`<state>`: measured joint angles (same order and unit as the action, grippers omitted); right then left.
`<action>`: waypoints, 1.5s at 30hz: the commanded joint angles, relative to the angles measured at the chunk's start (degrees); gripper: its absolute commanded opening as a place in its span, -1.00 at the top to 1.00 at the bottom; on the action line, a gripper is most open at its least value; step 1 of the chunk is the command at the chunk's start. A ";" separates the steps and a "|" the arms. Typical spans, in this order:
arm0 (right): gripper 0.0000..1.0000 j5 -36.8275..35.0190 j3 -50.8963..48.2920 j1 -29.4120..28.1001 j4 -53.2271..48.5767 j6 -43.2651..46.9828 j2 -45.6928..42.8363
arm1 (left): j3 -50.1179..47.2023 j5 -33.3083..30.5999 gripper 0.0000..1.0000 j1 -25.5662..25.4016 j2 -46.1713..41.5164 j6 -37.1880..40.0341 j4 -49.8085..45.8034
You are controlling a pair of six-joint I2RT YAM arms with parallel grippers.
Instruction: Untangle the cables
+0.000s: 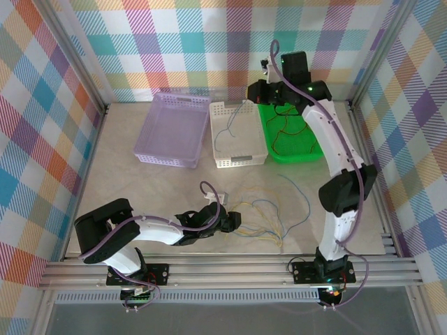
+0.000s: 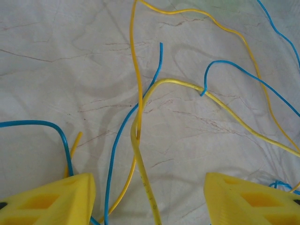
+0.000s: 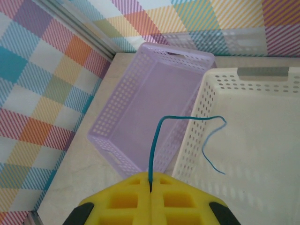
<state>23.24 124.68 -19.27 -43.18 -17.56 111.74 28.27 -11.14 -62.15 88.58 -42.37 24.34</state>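
Two cables point(image 2: 139, 108) cross between the left gripper's point(image 2: 147, 187) spread jaws; closing may grab both. The right gripper point(image 3: 151, 182) pinches one blue cable point(image 3: 152, 150).

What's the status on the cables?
Left pincer open over yellow-blue tangle on table. Right pincer shut on blue cable, above white basket. No obstruction seen.

Your left arm point(image 1: 140, 234) and right arm point(image 1: 335, 150): white links, black joints and bases. A purple-grey cable point(image 1: 209, 187) runs along each. Green LED point(image 1: 309, 88) lit on the right arm. Left fingers point(image 2: 51, 199) and right fingers point(image 3: 126, 199): yellow, blocky, with recessed pockets.
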 commanded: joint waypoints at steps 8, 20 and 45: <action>1.00 -1.41 1.37 0.04 -2.93 0.38 6.83 | -0.96 -1.96 -0.05 -0.43 3.69 -1.12 -1.79; 0.29 -0.91 2.14 0.02 -4.46 0.27 6.11 | 1.08 -2.18 0.17 -0.43 5.46 -0.26 -4.74; -0.62 3.27 -61.55 -1.04 8.67 -6.23 -52.86 | 0.32 -6.12 1.00 9.09 -3.34 1.84 -12.88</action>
<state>22.72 69.56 -19.44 -35.55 -21.89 61.39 29.85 -15.70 -55.24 88.62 -41.47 17.04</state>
